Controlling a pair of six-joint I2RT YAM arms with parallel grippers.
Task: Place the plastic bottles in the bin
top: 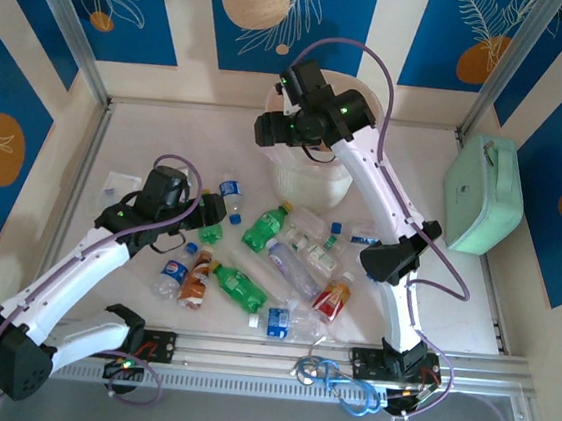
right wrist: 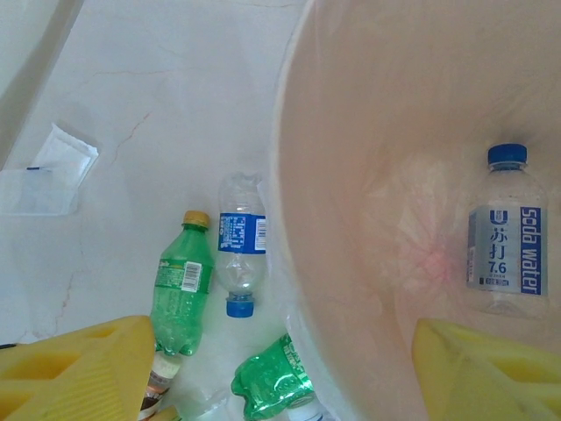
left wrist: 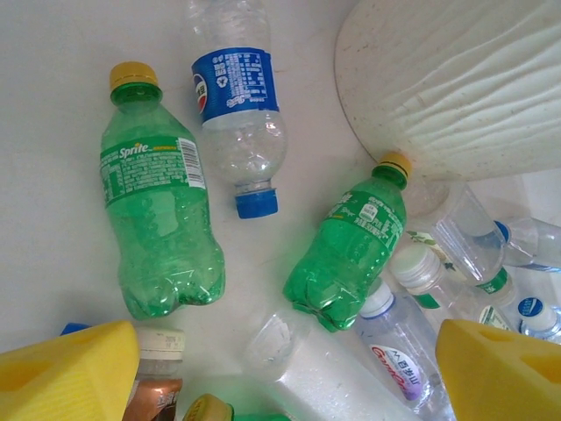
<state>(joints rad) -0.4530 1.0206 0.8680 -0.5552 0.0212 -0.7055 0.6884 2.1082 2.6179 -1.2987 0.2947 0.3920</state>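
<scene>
Right gripper [right wrist: 276,355] positioned over bin [right wrist: 386,114] — fingers spread wide, nothing held. One clear blue-capped soda water bottle [right wrist: 504,232] noted lying inside bin. Left gripper [left wrist: 280,360] positioned above plastic bottles [top: 285,263] scattered on table [top: 168,138], jaws wide, empty. Green Sprite bottle [left wrist: 158,224] and blue-labelled clear bottle [left wrist: 237,105] observed lying side by side beneath it — near bin base.

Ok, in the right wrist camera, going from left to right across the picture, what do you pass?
First the small clear plastic bag → green Sprite bottle → clear bottle with a blue label → bin → soda water bottle lying inside it.
</scene>
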